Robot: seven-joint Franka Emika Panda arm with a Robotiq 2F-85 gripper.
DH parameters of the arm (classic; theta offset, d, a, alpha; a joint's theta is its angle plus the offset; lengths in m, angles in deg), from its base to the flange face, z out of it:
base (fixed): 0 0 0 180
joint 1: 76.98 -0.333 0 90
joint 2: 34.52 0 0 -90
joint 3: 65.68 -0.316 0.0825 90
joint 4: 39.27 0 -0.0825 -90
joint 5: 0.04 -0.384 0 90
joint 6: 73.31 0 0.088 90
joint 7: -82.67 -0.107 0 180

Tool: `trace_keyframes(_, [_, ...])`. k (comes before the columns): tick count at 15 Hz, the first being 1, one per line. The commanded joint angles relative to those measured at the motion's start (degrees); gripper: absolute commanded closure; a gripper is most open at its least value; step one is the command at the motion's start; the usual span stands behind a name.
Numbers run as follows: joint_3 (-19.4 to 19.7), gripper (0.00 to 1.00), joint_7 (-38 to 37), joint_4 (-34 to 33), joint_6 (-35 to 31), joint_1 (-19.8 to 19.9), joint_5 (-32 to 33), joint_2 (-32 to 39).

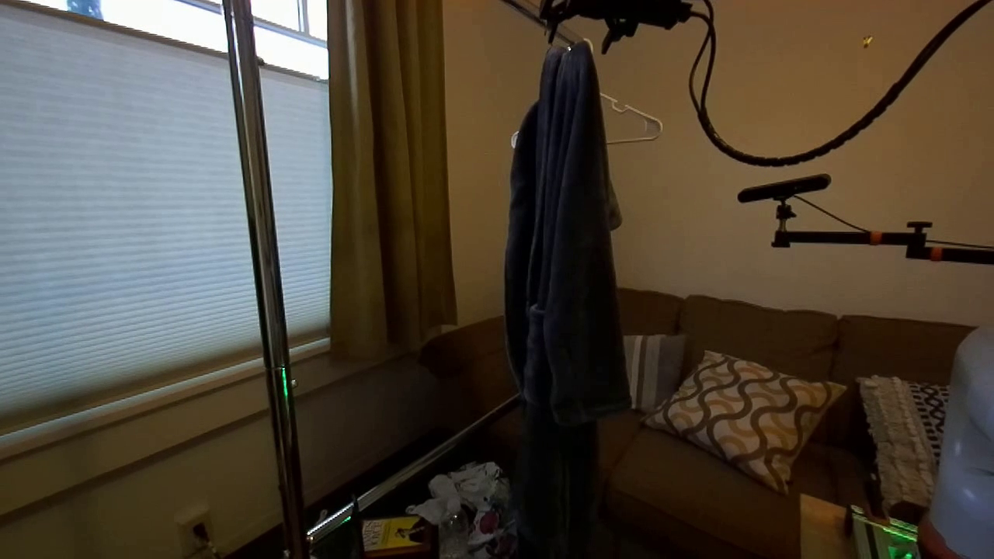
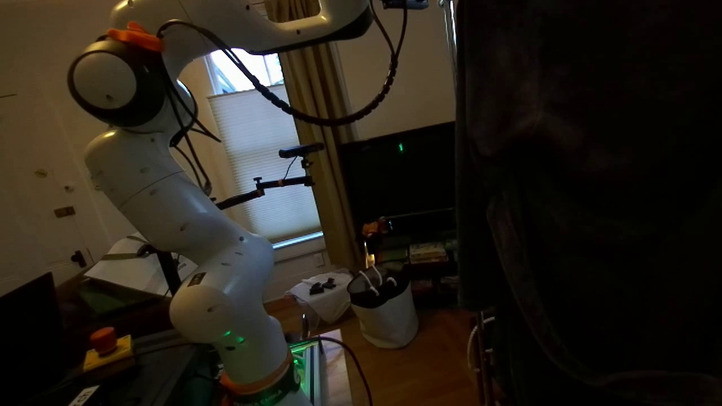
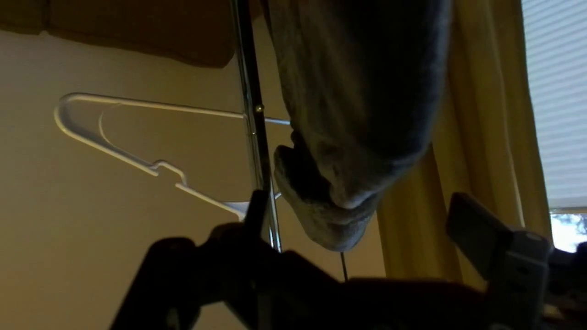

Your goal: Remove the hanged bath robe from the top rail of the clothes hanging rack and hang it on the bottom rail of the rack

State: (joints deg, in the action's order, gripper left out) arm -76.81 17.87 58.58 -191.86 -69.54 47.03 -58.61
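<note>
On the tubular chrome top rail point(image 1: 525, 11) hangs the blue-grey plush bath robe point(image 1: 567, 272); the black two-finger gripper point(image 3: 360, 204) stands near its upper end, jaws spread.

1 dark blue-grey bath robe point(image 1: 571, 248), white hanger point(image 3: 160, 162), silver rack point(image 1: 259, 217), mustard curtain point(image 1: 392, 194), brown sofa point(image 1: 753, 318), 1 pale cushion point(image 1: 745, 407) with wavy grey-and-yellow bands, 1 grey-and-white striped cushion point(image 1: 656, 373), black gripper point(image 3: 360, 213)
</note>
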Motion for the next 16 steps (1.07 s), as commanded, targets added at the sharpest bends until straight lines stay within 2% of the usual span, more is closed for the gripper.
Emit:
trace_keyframes(1, [1.72,0.01,9.39,-6.89,6.93,-3.65,-8.22,3.60])
trace_keyframes(5, [1.30,0.02,15.46,-12.88,16.27,-3.10,-11.67,5.59])
trace_keyframes(6, [1.42,0.25,16.16,-13.81,17.75,-2.94,-11.92,5.83])
trace_keyframes(8, [1.56,0.30,17.19,-15.22,20.80,-2.89,-12.28,6.60])
trace_keyframes(12, [2.34,0.64,15.55,-14.17,22.39,-3.21,-15.07,7.29])
trace_keyframes(16, [3.15,0.93,14.88,-14.26,22.50,-2.91,-16.99,7.99])
